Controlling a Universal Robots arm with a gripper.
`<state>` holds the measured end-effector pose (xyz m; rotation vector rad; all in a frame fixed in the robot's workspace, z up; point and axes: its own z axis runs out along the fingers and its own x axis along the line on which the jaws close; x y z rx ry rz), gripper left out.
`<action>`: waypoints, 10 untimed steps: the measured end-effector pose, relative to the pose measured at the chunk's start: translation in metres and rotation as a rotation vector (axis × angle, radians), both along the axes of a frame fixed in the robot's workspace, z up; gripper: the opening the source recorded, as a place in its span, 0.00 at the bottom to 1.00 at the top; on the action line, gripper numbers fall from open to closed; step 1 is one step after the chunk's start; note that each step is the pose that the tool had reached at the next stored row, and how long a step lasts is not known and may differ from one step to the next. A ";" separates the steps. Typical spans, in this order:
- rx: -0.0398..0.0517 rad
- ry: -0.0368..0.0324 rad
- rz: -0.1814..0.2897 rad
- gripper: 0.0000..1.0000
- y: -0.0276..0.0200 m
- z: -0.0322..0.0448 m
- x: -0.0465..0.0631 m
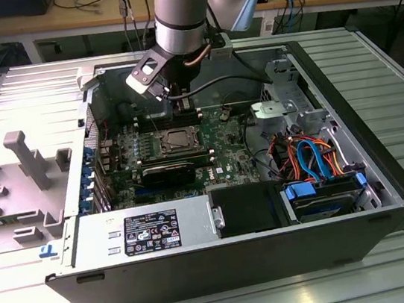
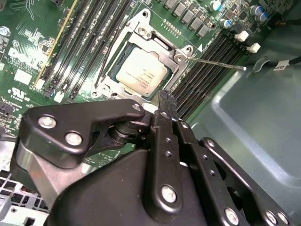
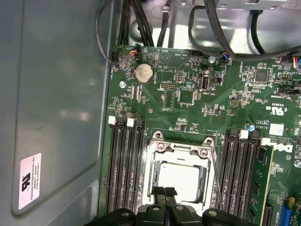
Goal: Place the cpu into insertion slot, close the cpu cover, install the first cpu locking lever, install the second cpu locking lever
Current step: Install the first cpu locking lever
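Black metal gripper (image 3: 163,192), jaws together, hangs at one edge of the thin silver cpu cover (image 3: 181,149). Silver-grey square cpu (image 3: 181,181) lies just beyond.

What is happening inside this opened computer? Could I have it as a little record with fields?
Setting: open grey metal computer case, green circuit board inside
Chip: small square silver-grey cpu seated in the square insertion slot
Cover: thin silver metal cpu cover frame lying down over the chip's edges
Lever: thin metal rod jutting from the frame's corner across long black memory slots
Gripper: black gripper, fingers shut, tips at the frame's edge
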<state>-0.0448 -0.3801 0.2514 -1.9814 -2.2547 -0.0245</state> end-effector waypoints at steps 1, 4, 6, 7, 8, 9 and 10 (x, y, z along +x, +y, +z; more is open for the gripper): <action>0.0001 -0.0001 0.022 0.11 0.0000 -0.0001 0.000; 0.0001 -0.0001 0.060 0.11 0.0000 -0.0001 0.000; 0.0002 -0.0001 0.090 0.11 0.0000 -0.0001 0.000; 0.0001 -0.0001 0.111 0.11 0.0000 -0.0001 0.000; 0.0001 -0.0001 0.129 0.11 0.0000 0.0000 0.000; 0.0000 0.0000 0.130 0.11 0.0000 0.0000 0.000; 0.0001 0.0000 0.130 0.11 0.0000 -0.0001 0.000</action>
